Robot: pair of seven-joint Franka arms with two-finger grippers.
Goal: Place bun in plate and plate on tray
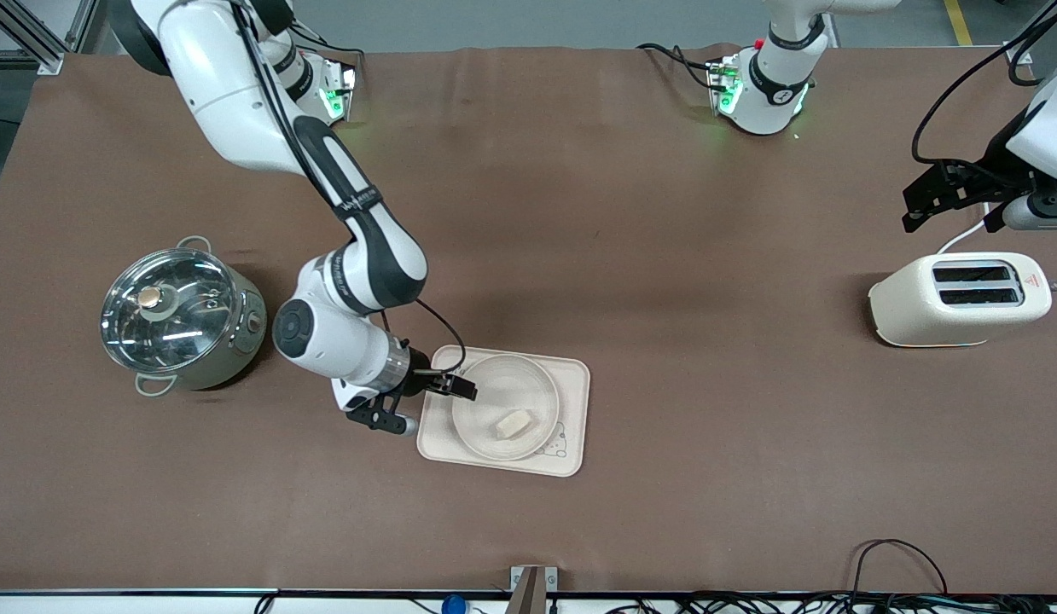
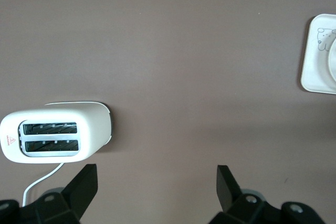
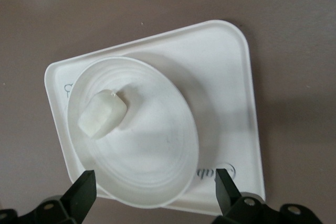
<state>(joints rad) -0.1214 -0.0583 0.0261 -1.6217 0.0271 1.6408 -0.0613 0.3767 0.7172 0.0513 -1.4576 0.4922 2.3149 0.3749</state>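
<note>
The bun (image 1: 513, 424) lies in the round plate (image 1: 502, 388), and the plate rests on the rectangular tray (image 1: 575, 401). My right gripper (image 1: 460, 388) is open and empty at the plate's rim, toward the right arm's end of the table. In the right wrist view the bun (image 3: 102, 114) lies in the plate (image 3: 157, 150) on the tray (image 3: 226, 87). There my right gripper (image 3: 155, 187) has its jaws wide apart over the plate's edge. My left gripper (image 1: 950, 222) is open and empty in the air near the toaster. It also shows in the left wrist view (image 2: 156, 182).
A cream toaster (image 1: 959, 298) stands at the left arm's end of the table and shows in the left wrist view (image 2: 58, 137). A steel pot with a glass lid (image 1: 182, 315) stands at the right arm's end, beside the right arm's wrist.
</note>
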